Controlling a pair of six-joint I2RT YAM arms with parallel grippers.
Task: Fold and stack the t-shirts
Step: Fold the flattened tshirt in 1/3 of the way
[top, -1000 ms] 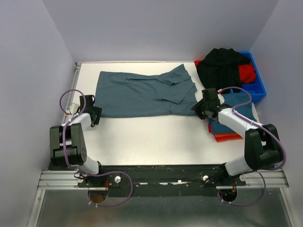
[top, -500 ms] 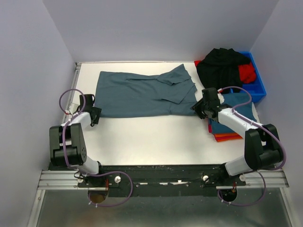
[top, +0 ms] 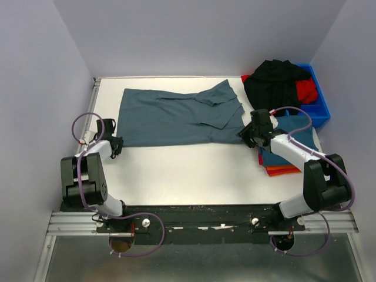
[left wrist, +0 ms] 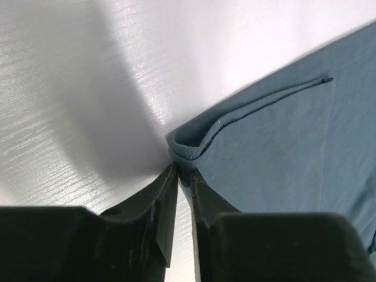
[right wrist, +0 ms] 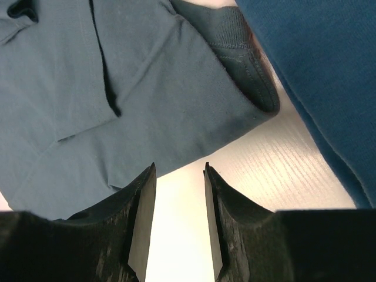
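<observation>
The slate teal-blue t-shirt (top: pixel 176 117) lies spread flat across the far half of the table, one sleeve folded over it. My left gripper (top: pixel 116 144) is at its near left corner; in the left wrist view the fingertips (left wrist: pixel 183 171) pinch the folded hem corner of the shirt (left wrist: pixel 282 147). My right gripper (top: pixel 245 134) stands open at the shirt's near right corner; the right wrist view shows its jaws (right wrist: pixel 179 167) just short of the cloth edge (right wrist: pixel 147 88), with nothing between them. A folded stack of t-shirts (top: pixel 288 153), blue on top, sits to the right.
A blue plastic bin (top: pixel 320 111) at the back right holds a black shirt (top: pixel 276 82) and a red one (top: pixel 306 89) spilling over its rim. The blue folded shirt (right wrist: pixel 317 70) lies close beside my right gripper. White walls enclose the table.
The left gripper's jaws have narrowed onto the shirt's corner hem and the wrist has shifted slightly. The right arm and the shirts have not moved.
</observation>
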